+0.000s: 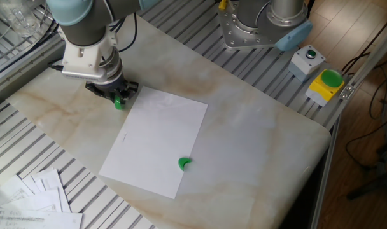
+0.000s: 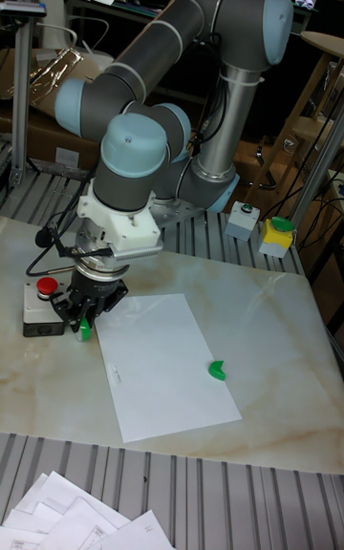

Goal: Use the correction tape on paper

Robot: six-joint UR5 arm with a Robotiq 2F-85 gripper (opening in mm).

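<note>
The paper (image 1: 158, 140) (image 2: 162, 364) lies flat in the middle of the marble table. My gripper (image 1: 117, 97) (image 2: 84, 319) points down at the sheet's far left corner. Its dark fingers are closed around the correction tape (image 1: 119, 103) (image 2: 84, 328). Only the tape's green lower part shows below the fingers, at the paper's edge. I cannot tell whether its tip touches the sheet.
A small green crescent piece (image 1: 184, 164) (image 2: 217, 370) lies on the paper's near right part. A grey box with a red button (image 2: 43, 306) stands just left of the gripper. Printed sheets (image 1: 34, 200) lie fanned at the front left. Button boxes (image 1: 321, 73) and my own arm's base (image 1: 257, 25) are at the back right.
</note>
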